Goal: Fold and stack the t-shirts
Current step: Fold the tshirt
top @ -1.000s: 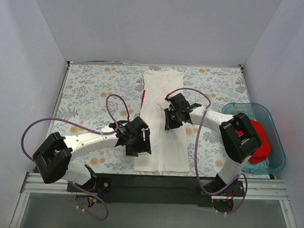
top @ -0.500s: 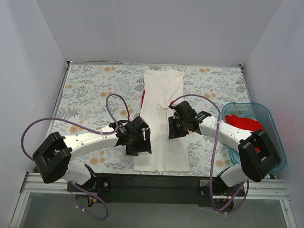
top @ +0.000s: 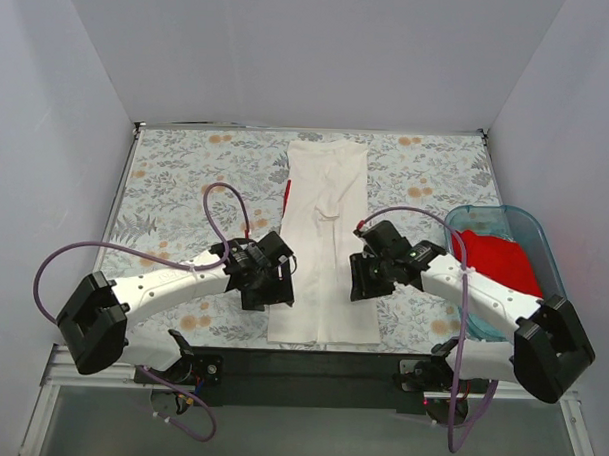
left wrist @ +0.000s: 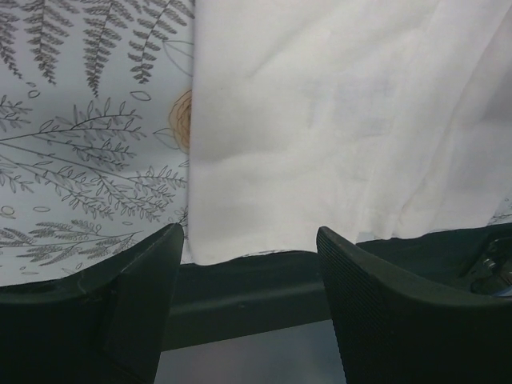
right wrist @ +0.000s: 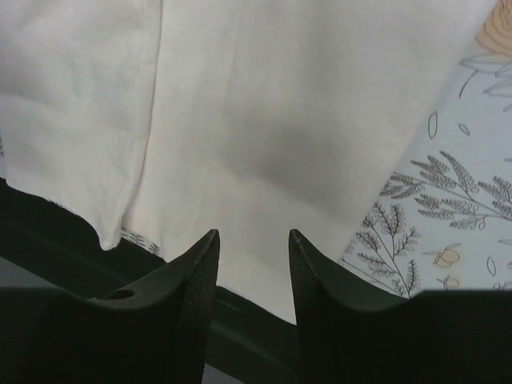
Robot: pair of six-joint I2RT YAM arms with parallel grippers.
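A white t-shirt (top: 324,239) lies folded into a long narrow strip down the middle of the floral table, with a sliver of red print (top: 287,192) at its left edge. A red t-shirt (top: 501,261) sits bunched in the blue tub. My left gripper (top: 271,290) hovers open over the strip's left edge near its near end. In the left wrist view, the left gripper (left wrist: 248,244) has white cloth (left wrist: 336,120), floral tablecloth and the black front rail beyond it. My right gripper (top: 367,281) is open over the strip's right edge, and in its wrist view the right gripper (right wrist: 254,240) holds nothing above the white shirt (right wrist: 280,120).
The translucent blue tub (top: 559,297) stands at the table's right edge beside the right arm. The floral tablecloth (top: 186,184) spreads to the left. The black front rail (top: 310,363) runs along the near edge, just under the shirt's hem. White walls enclose the table.
My right gripper has drawn back toward the near edge along the shirt's right side, and its jaws have opened. The left gripper shifted slightly left and stayed open.
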